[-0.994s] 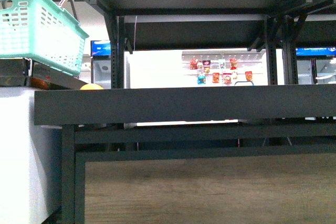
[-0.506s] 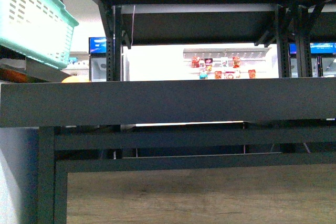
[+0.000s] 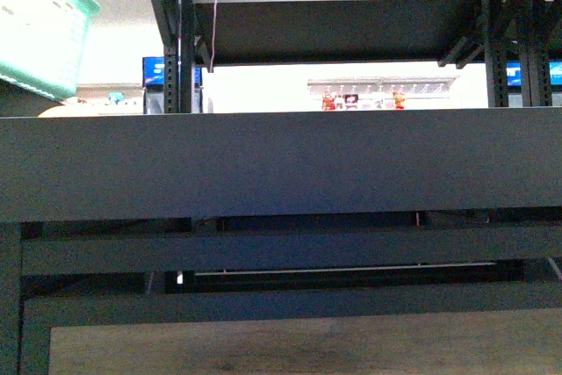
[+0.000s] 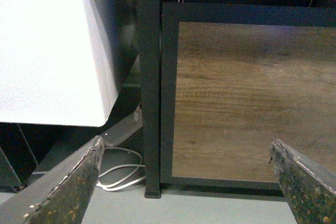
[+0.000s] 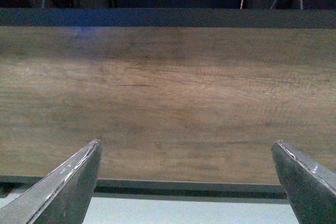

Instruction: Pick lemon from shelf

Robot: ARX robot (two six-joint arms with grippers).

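Front view: the shelf [image 3: 281, 164] fills most of the frame. One thick dark board runs edge to edge across the middle, with black crossbars and a wood-grain panel [image 3: 290, 353] below it. Perforated black uprights and a second dark tier stand above.

Lemon: not identifiable. A pale yellow-orange sliver [image 3: 63, 111] shows just above the board's top edge at far left, beneath the teal basket [image 3: 35, 28]. It is washed out and mostly hidden by the board, so shape and surface cannot be read, and I cannot tell whether it is the lemon.

Through the rack: a bright background with small red packets [image 3: 351, 100] hanging in a row, and a blue screen [image 3: 154, 72].

Left gripper [image 4: 186, 142]: fingers spread wide with nothing between them. It faces the shelf's lower corner, where a black upright [image 4: 149, 77] stands beside the wood panel. A white box [image 4: 47, 45] is on the other side of the upright, and a white cable [image 4: 123, 174] lies on the floor.

Right gripper [image 5: 186, 142]: fingers likewise spread wide and empty, facing the wood panel low down near the floor.
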